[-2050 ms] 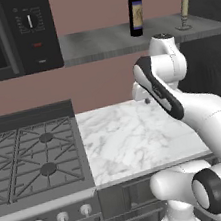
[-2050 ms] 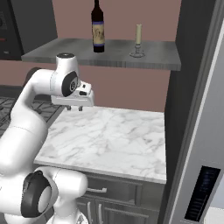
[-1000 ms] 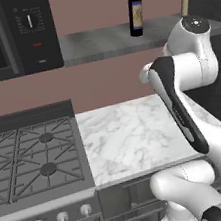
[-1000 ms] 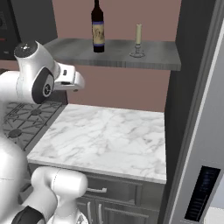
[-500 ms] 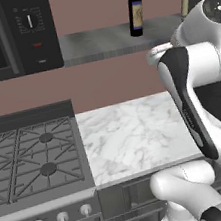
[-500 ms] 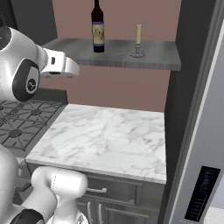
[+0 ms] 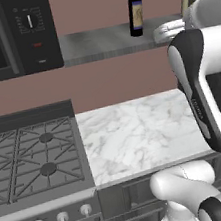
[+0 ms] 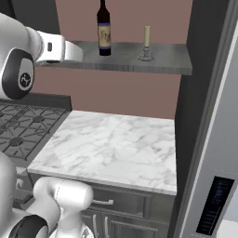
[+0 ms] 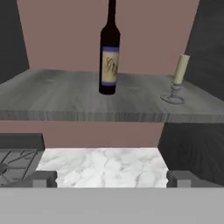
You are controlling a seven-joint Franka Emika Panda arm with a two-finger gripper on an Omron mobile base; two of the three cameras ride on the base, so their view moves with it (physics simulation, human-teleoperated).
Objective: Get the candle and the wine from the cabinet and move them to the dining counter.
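Observation:
The wine (image 9: 109, 57) stands upright on the grey cabinet shelf (image 9: 65, 94), dark with a cream-gold label. To its right stands the candle (image 9: 177, 78), cream in a small metal holder. My gripper (image 9: 111, 179) is open, its fingertips (image 9: 43, 178) wide apart, in front of the shelf edge and apart from both. From the right base, the wine (image 8: 104, 30) and candle (image 8: 147, 42) stand on the shelf (image 8: 162, 62), with my gripper (image 8: 78, 52) at shelf height to their left. From the left base, my arm partly hides the candle (image 7: 185, 4) beside the wine (image 7: 136, 9). The dining counter is out of view.
A black microwave (image 7: 14, 34) hangs left of the shelf. Below are a gas stove (image 7: 33, 155) and a small marble top (image 8: 111, 144). A tall dark panel (image 8: 204, 93) and a grey appliance front (image 8: 223, 176) close off the right side.
My arm has swung up from above the small marble top to shelf height, and the hand now faces the wine and candle. Both stand where they were.

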